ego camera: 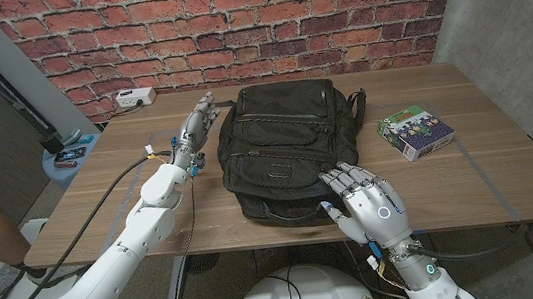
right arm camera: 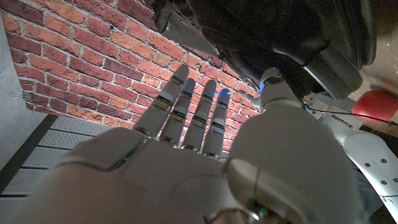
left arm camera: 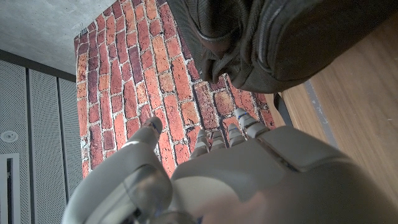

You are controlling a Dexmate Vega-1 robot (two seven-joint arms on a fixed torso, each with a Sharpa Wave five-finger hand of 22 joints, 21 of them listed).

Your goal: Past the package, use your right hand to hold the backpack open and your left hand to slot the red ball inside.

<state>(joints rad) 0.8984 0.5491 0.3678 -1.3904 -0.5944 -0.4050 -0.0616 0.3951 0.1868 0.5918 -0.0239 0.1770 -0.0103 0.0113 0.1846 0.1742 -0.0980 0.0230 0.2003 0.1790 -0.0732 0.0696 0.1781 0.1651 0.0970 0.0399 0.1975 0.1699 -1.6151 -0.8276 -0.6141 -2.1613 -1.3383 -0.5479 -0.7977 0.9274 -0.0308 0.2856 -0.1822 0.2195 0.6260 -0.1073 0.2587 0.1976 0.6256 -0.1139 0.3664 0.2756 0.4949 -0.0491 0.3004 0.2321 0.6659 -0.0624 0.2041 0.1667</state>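
Centrally, backpack point(ego camera: 289, 147) lay lengthwise up-frame; right hand point(ego camera: 366, 203) spread, empty, at its lower-right edge. Left hand point(ego camera: 196, 127) open upper left; ball point(right arm camera: 375, 103) possibly beyond, unheld.

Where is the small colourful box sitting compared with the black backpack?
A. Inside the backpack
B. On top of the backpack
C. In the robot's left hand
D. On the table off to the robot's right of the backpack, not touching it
D: in the head view the colourful box lies on the bare wooden table, clear of the backpack, on the robot's right side.
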